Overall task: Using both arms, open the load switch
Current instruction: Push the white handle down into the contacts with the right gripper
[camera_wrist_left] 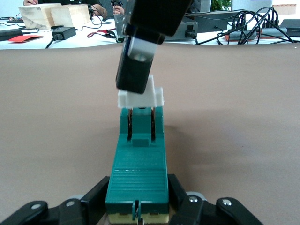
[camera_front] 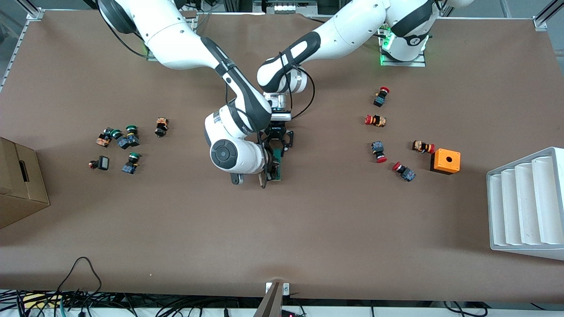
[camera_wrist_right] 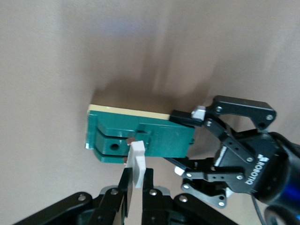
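The load switch (camera_front: 277, 155) is a narrow dark-green block lying mid-table, its white lever (camera_wrist_left: 140, 97) at the end toward the front camera. My left gripper (camera_front: 279, 141) is shut on the block's ribbed end, one black finger (camera_wrist_left: 96, 193) on each side. In the right wrist view the block (camera_wrist_right: 150, 133) shows a cream underside edge. My right gripper (camera_wrist_right: 139, 176) is shut on the white lever (camera_wrist_right: 137, 159), which stands up out of the green body. That gripper's black finger (camera_wrist_left: 136, 70) covers the lever's top in the left wrist view. Both arms meet over the switch.
Several red-capped push buttons (camera_front: 381, 96) and an orange box with a hole (camera_front: 445, 161) lie toward the left arm's end. A white ridged tray (camera_front: 526, 204) stands at that end's edge. Green-capped buttons (camera_front: 125, 141) and a cardboard box (camera_front: 20, 185) lie toward the right arm's end.
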